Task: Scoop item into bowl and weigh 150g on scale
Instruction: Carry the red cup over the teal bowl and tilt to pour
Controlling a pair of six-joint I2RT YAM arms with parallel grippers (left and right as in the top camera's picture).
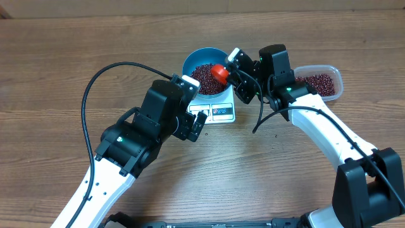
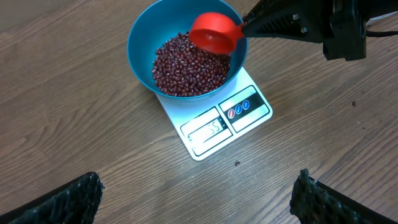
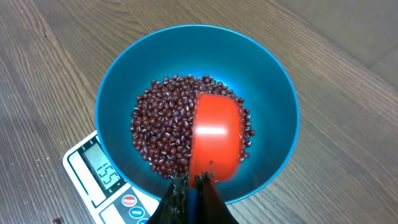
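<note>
From above, the blue bowl sits on the white scale mid-surface, so whatever goes in is weighed at once. The beans heap inside it. More of them fill the clear tub to the right, within easy reach of the right arm. The right end effector is clamped on the handle of a red scoop held over the bowl. The left end effector hangs beside the scale with its fingers apart, holding nothing.

The left wrist view looks down on bowl and scale. The scoop is tipped, its hollow looks empty, and the display faces this camera, perhaps so it can be read.

The right wrist view shows the scoop's rounded back low over the beans. The display seems to read slightly over target, so I judge a few beans may need lifting out.
</note>
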